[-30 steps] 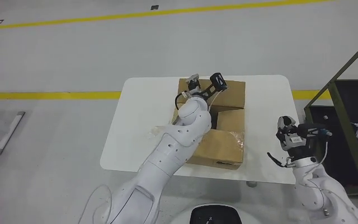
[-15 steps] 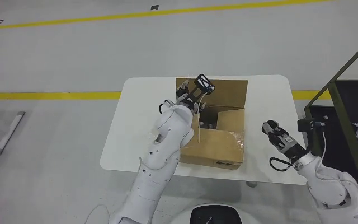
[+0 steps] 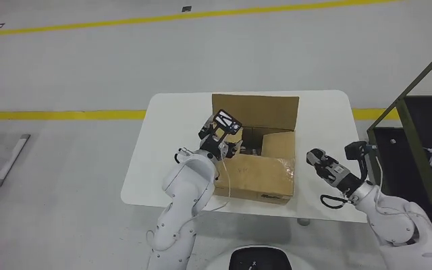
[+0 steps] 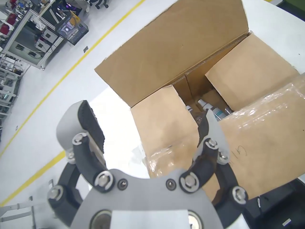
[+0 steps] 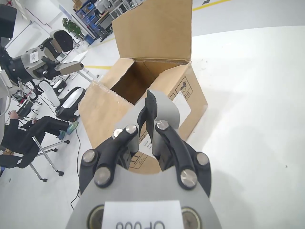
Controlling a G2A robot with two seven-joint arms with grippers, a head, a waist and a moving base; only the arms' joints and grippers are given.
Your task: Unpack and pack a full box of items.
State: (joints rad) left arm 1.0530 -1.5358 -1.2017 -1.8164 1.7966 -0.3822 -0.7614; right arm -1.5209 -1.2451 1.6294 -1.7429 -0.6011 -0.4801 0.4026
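Cardboard box (image 3: 260, 181) sits mid-bench (image 3: 169, 152), half open. Its far flap (image 4: 176, 46) stands upright, so the back of the opening is free. Its near flap (image 4: 262, 134), w/ shiny tape on it, lies flat over the front half. The left side flap (image 4: 164, 122) and right side flap (image 4: 247, 72) tilt inward, leaving a narrow gap where bottles (image 4: 214, 111) w/ white caps show, packed down inside. None are out on the bench, so unpacking prob. hasn't begun. A bit of crumpled clear film (image 4: 134, 152) lies on the bench by the box's left wall.

As for left fingers (image 3: 220, 127): wide apart, holding nothing, hovering just above the box's left edge, over the left side flap. Spread that wide & angled down at the cardboard, my guess is they're set to take a flap edge and fold it out, b/c the bottles can't be reached through so small a gap. Can't tell whether either tip touches the cardboard.

Then right fingers (image 5: 150, 106): pressed together, nothing btw them, over bare bench near the box's right wall, apart from it. Prob. parked there to be out of the left arm's way, or ready to steady the box.

Risk: tape may make the near flap resist, & a one-sided pull could slide or tip the box.
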